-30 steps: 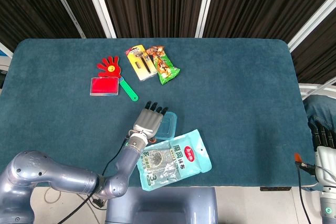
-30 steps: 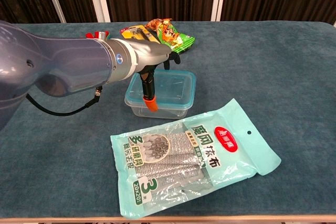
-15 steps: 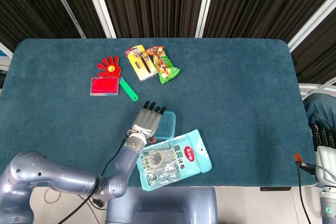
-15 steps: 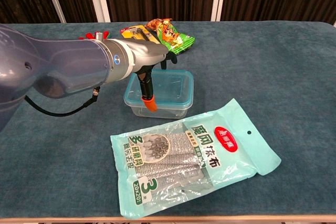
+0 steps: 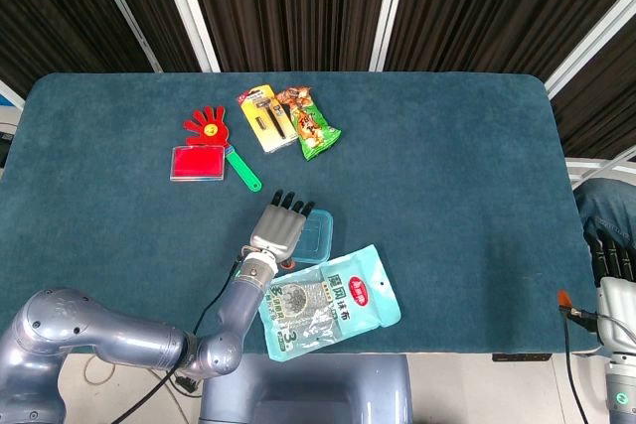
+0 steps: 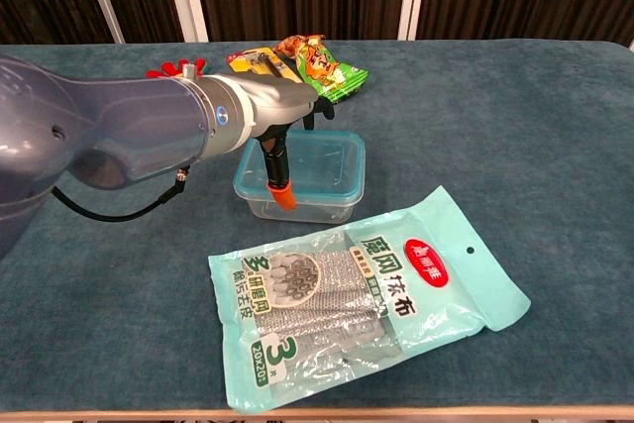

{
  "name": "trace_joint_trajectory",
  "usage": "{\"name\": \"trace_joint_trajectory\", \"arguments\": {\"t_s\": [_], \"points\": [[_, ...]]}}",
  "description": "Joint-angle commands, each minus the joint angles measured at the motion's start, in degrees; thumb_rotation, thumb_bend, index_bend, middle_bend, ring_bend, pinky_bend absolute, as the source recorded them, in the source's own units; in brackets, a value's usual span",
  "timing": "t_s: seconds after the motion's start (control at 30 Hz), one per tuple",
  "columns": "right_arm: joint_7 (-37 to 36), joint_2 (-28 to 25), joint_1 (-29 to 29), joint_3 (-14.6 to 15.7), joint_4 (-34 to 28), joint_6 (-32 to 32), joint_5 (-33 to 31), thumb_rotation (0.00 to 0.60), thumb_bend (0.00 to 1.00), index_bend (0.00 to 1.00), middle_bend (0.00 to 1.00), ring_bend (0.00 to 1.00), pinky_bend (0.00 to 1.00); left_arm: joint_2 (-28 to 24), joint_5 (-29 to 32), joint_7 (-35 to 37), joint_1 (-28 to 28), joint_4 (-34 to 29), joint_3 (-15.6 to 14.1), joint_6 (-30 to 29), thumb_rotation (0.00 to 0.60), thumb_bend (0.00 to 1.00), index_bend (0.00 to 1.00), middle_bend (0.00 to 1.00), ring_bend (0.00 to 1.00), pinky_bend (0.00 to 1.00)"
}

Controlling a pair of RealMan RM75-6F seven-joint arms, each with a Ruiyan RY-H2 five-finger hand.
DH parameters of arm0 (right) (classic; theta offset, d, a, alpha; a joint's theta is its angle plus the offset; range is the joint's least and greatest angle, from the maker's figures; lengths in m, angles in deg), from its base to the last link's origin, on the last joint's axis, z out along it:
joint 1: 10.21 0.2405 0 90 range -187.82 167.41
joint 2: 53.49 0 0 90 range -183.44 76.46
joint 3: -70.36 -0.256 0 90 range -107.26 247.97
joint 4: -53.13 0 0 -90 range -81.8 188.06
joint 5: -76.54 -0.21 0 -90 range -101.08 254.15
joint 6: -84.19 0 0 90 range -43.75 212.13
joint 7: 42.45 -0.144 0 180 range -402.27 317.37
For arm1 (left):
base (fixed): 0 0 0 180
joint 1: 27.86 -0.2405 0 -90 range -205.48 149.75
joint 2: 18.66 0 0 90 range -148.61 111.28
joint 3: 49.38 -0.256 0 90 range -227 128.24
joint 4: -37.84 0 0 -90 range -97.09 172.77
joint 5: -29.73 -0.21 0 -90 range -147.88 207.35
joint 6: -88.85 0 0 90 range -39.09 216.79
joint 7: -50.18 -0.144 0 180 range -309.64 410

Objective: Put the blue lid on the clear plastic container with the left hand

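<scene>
The blue lid sits on the clear plastic container at table centre, six o'clock of the snacks. Left hand arches over it, fingers bent down (light, stiff, slippery; press its rim).

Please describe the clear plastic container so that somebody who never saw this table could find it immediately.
On the teal table, look at the near edge, just behind the pale green bag of scouring pads. The clear plastic container stands there under the left hand. It alone is a see-through box, topped by the blue lid.
</scene>
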Motion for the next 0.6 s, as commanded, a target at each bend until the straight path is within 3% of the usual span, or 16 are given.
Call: {"name": "trace_joint_trajectory", "arguments": {"t_s": [0.03, 0.6], "points": [[-0.03, 0.02, -0.02, 0.02, 0.03, -0.02, 0.03, 0.600, 0.35, 0.00, 0.00, 0.00, 0.00, 0.12, 0.11, -0.15, -0.05, 0.24, 0.04, 0.17, 0.600, 0.13, 0.09, 0.23, 0.00, 0.00], [-0.02, -0.02, -0.03, -0.01, -0.12, 0.03, -0.06, 0.600, 0.35, 0.00, 0.00, 0.00, 0.00, 0.28, -0.16, -0.42, -0.74, 0.60, 0.31, 1.22, 0.600, 0.09, 0.06, 0.10, 0.00, 0.00]]}}
